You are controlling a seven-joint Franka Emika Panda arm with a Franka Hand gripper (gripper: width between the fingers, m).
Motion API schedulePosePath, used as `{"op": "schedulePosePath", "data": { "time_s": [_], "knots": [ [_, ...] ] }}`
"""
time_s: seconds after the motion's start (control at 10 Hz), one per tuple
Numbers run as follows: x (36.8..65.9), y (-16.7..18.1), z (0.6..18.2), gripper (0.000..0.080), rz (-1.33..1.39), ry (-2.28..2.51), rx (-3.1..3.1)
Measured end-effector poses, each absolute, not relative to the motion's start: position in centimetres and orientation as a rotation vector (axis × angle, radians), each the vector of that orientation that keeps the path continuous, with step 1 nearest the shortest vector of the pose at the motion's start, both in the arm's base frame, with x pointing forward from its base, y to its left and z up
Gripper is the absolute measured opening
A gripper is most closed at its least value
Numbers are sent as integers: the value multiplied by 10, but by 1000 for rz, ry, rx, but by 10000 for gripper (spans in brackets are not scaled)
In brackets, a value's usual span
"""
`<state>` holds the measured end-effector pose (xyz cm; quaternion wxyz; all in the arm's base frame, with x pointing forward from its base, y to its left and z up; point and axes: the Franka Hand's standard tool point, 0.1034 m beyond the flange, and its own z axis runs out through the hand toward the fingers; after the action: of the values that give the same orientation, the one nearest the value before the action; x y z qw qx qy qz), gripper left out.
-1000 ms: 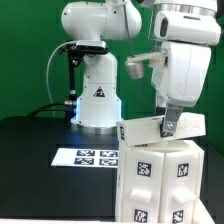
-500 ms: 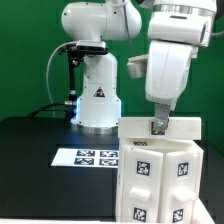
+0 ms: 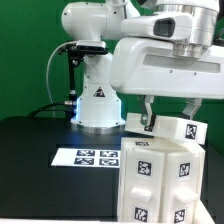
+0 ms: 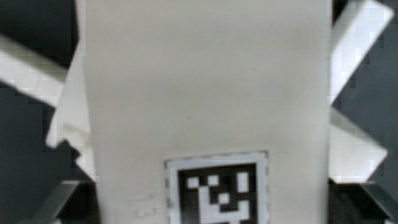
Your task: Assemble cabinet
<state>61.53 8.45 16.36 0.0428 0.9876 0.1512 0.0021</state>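
Currently the tool (image 3: 170, 112) grips a flat tagged panel (image 3: 165, 130) atop the cabinet (image 3: 160, 180), which stands on the black surface (image 3: 40, 150) beside the marker board (image 3: 88, 156); finger contact appears partly hidden.

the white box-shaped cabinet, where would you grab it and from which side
Judging by its pose, grip the big white box-shaped plastic cabinet by its top edge, coming from above. It stands upright with tagged faces too wide for a two-finger gripper, and the thin top section offers a narrow span. The wrist view shows dark grey fingers flanking such a slab.
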Motion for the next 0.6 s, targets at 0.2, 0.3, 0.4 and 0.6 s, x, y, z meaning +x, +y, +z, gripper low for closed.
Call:
{"op": "schedulePosePath", "data": {
  "time_s": [0.2,0.3,0.4,0.6],
  "knots": [
    [620,83,166,554,32,160,3087],
    [619,84,165,554,33,61,3091],
    [619,84,165,554,34,-6,3093],
    [620,84,165,554,42,-249,3088]
  ]
}}
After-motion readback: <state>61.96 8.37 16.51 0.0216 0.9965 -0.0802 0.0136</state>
